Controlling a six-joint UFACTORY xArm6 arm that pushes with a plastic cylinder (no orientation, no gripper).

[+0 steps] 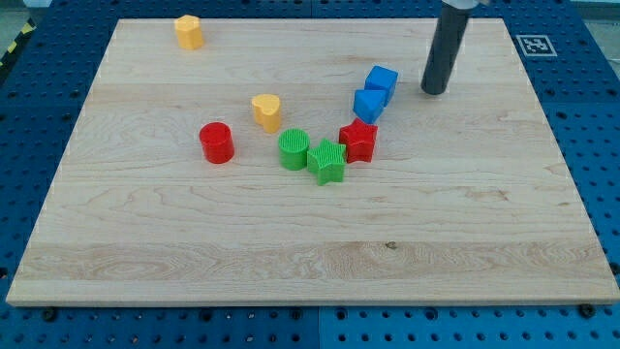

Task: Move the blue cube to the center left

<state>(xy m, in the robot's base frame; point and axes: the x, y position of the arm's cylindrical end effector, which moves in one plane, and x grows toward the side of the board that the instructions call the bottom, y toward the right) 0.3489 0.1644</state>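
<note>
The wooden board [310, 242] is seen carrying eight small blocks. The dark rod is held upright near the top edge, right of centre, and my tip [434, 92] is set on the board, touching nothing. The blue cube [382, 81] is found just to the tip's left, apart from it, with a second blue block [368, 105] touching it below.
</note>
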